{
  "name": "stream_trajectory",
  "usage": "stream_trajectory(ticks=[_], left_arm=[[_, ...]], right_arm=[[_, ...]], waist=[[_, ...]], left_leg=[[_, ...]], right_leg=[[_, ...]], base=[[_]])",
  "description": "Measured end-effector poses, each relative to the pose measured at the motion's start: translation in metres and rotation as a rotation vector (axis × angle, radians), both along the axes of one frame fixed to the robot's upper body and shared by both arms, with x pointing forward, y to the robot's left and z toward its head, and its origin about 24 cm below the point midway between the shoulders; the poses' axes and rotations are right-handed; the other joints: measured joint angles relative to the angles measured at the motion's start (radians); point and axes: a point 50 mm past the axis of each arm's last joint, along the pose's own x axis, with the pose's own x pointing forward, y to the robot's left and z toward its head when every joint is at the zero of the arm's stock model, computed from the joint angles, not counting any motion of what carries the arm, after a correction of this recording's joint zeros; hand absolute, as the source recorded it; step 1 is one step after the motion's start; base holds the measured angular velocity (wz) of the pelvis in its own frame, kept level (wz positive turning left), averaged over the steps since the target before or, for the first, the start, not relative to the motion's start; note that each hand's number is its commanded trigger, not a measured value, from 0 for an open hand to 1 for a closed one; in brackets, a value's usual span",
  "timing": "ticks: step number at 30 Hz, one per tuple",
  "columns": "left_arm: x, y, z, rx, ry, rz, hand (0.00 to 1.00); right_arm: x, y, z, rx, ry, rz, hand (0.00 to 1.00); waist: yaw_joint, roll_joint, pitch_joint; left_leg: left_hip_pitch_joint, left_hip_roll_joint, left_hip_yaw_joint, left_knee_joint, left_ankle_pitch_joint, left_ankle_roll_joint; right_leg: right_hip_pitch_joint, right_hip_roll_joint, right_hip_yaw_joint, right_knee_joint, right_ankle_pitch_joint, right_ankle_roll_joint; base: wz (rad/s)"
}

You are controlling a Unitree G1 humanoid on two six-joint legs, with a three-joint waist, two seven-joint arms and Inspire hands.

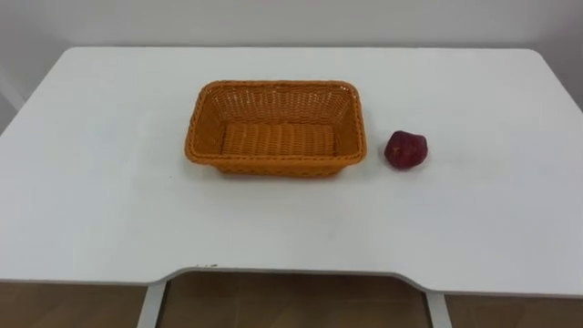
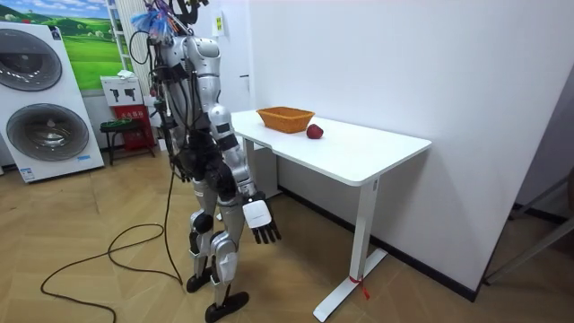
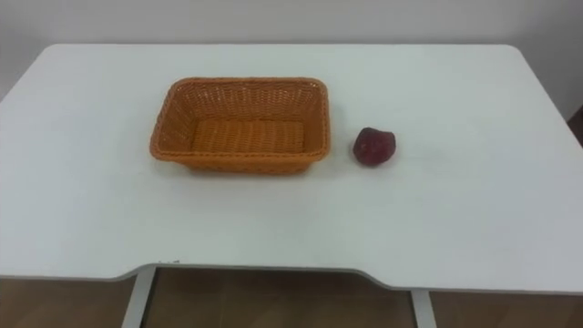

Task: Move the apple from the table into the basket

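The right hand [image 2: 261, 226] hangs by the robot's thigh, arm nearly straight down, fingers loose and pointing at the floor, holding nothing. It is lower than the basket [image 1: 273, 87] and well apart from it. The apple [image 1: 405, 149] lies on the table [image 1: 474, 228] just beside the basket's right short end, not touching. It is roundish, and its stem direction cannot be told.

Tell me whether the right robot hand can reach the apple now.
Probably yes: the apple lies bare on the table, right of the basket and apart from it; the right robot hand hangs open, low.
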Motion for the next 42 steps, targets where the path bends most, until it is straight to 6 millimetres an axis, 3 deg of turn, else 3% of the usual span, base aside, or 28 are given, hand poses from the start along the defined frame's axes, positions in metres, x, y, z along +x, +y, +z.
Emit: stream_trajectory(ticks=[5, 7, 10, 13, 17, 21, 22, 24, 28, 34, 42], left_arm=[[-0.002, 0.013, 0.004, 0.05, -0.026, 0.066, 0.0], [-0.004, 0.018, 0.006, 0.067, -0.036, 0.076, 0.0], [-0.002, 0.022, 0.008, 0.083, -0.049, 0.067, 0.0], [-0.002, 0.021, 0.008, 0.082, -0.048, 0.058, 0.0], [-0.002, 0.018, 0.007, 0.078, -0.034, 0.018, 0.0], [-0.004, 0.012, 0.005, 0.064, -0.015, -0.036, 0.0], [-0.001, 0.012, 0.005, 0.063, -0.022, -0.039, 0.0], [0.002, 0.012, 0.005, 0.066, -0.037, -0.052, 0.0], [0.001, 0.006, 0.004, 0.052, -0.027, -0.109, 0.0], [0.006, 0.001, 0.003, 0.035, -0.044, -0.15, 0.0], [0.012, 0.008, 0.006, 0.016, -0.059, -0.192, 0.0]], right_arm=[[0.019, -0.042, 0.025, -0.19, -0.164, -0.4, 0.0], [0.033, -0.064, 0.047, -0.3, -0.23, -0.535, 0.0], [0.049, -0.088, 0.08, -0.453, -0.321, -0.645, 0.0], [0.069, -0.099, 0.113, -0.589, -0.408, -0.683, 0.0], [0.093, -0.099, 0.153, -0.801, -0.467, -0.62, 0.0], [0.122, -0.081, 0.2, -1.056, -0.609, -0.451, 0.0], [0.128, -0.075, 0.212, -1.111, -0.663, -0.41, 0.0], [0.135, -0.068, 0.223, -1.164, -0.716, -0.35, 0.0], [0.154, -0.044, 0.23, -1.219, -0.794, -0.149, 0.0], [0.174, -0.016, 0.22, -1.107, -0.884, 0.107, 0.0], [0.184, -0.006, 0.206, -1.01, -0.889, 0.353, 0.0]], waist=[[-0.051, 0.006, -0.0011], [-0.055, 0.009, -0.0021], [-0.055, 0.006, -0.0054], [-0.054, -0.003, -0.0048], [-0.043, -0.007, -0.0037], [-0.031, -0.008, -0.0042], [-0.023, -0.005, -0.0093], [-0.011, -0.006, -0.009], [0.013, -0.008, -0.0079], [0.011, 0.005, -0.0028], [0.012, 0.002, -0.0043]], left_leg=[[-0.007, 0.0, 0.01, 0.0, 0.0, 0.0], [-0.013, -0.001, 0.014, -0.003, 0.001, 0.0], [-0.013, -0.001, 0.021, 0.002, 0.002, 0.0], [-0.02, -0.001, 0.02, 0.007, 0.002, 0.001], [-0.034, -0.001, 0.029, 0.007, 0.002, 0.001], [-0.05, 0.0, 0.029, 0.012, 0.002, 0.001], [-0.053, 0.0, 0.03, 0.014, 0.002, 0.001], [-0.055, 0.001, 0.029, 0.014, 0.002, 0.001], [-0.052, 0.001, 0.029, 0.014, 0.002, 0.001], [-0.046, 0.001, 0.02, 0.013, 0.002, 0.001], [-0.051, 0.001, 0.014, 0.012, 0.002, 0.001]], right_leg=[[-0.009, 0.0, 0.002, 0.004, 0.0, 0.0], [-0.025, 0.0, 0.01, 0.019, -0.003, 0.001], [-0.03, 0.0, 0.018, 0.022, -0.004, 0.001], [-0.038, 0.0, 0.024, 0.027, -0.004, 0.002], [-0.06, 0.0, 0.029, 0.036, -0.005, 0.002], [-0.074, 0.0, 0.03, 0.037, -0.005, 0.002], [-0.082, 0.0, 0.03, 0.037, -0.005, 0.002], [-0.085, 0.0, 0.027, 0.041, -0.005, 0.002], [-0.083, 0.0, 0.026, 0.04, -0.005, 0.002], [-0.07, -0.001, 0.021, 0.033, -0.004, 0.002], [-0.07, -0.002, 0.011, 0.034, -0.004, 0.002]], base=[[-0.03], [-0.08], [-0.07], [-0.02], [-0.04], [0.0], [0.0], [0.0], [0.0], [0.02], [0.02]])
